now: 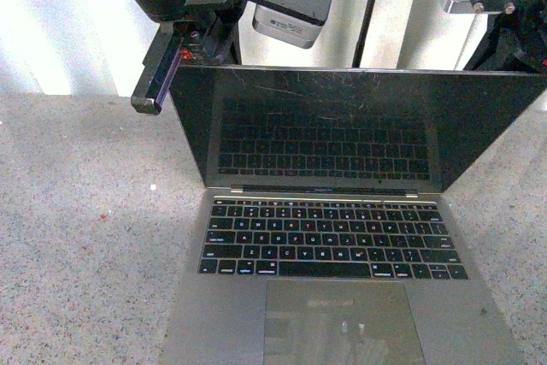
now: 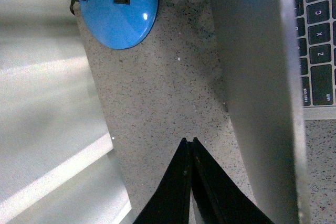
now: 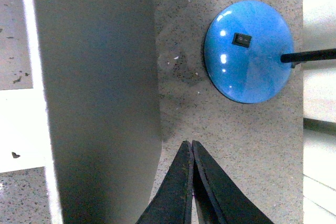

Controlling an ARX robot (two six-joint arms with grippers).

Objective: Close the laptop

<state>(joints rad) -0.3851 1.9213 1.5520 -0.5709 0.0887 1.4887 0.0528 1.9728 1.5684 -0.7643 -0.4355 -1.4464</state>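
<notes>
- Speckled grey countertop (image 1: 77,237) holds the laptop (image 1: 333,237), open, dark screen raised and facing us.
- We see the left gripper (image 2: 189,142) with its tips pressed together, behind the lid by its left corner, not touching it.
- Right gripper (image 3: 189,144) has its tips together too, behind the lid.
- Blue lamp base (image 3: 247,51) sits behind the laptop.

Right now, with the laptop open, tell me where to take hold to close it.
Grip the laptop by the lid's top edge, from behind: the screen stands open, hinged at the keyboard, so that free edge should swing down easiest.
</notes>
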